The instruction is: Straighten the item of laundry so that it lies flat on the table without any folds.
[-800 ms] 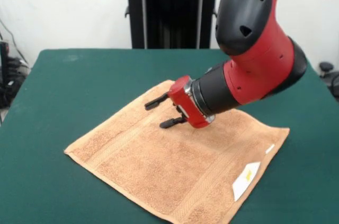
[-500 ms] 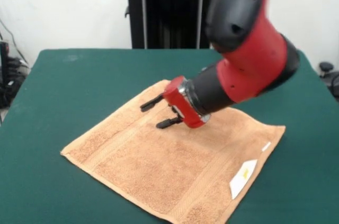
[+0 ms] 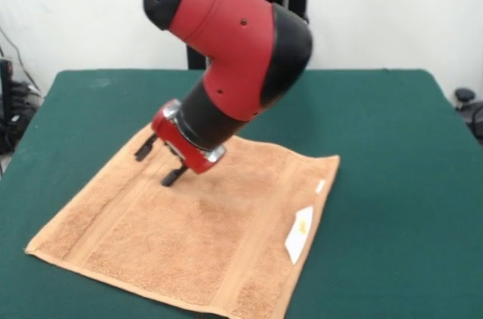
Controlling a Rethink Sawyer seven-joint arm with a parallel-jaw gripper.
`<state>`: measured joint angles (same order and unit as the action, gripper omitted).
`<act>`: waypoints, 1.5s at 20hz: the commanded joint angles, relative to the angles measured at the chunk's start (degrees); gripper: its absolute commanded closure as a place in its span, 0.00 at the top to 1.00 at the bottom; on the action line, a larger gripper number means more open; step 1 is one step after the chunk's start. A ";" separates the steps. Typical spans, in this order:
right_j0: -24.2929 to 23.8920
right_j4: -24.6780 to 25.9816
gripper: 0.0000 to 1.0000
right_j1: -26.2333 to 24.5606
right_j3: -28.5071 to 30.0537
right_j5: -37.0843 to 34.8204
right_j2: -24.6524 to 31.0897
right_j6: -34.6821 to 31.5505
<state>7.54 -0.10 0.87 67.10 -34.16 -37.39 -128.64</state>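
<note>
Your gripper (image 3: 159, 161) hung spread and empty — just over the towel (image 3: 204, 236), near its far-left edge.

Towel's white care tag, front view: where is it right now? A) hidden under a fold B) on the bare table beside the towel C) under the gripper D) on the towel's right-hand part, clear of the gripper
D: the white care tag lies on the towel near its right edge, well apart from the gripper.
</note>
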 commanded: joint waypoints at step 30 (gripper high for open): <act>-5.96 4.61 1.00 -1.11 14.76 1.91 21.85 3.15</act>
<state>3.78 3.75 5.75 69.88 -33.36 -31.05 -128.64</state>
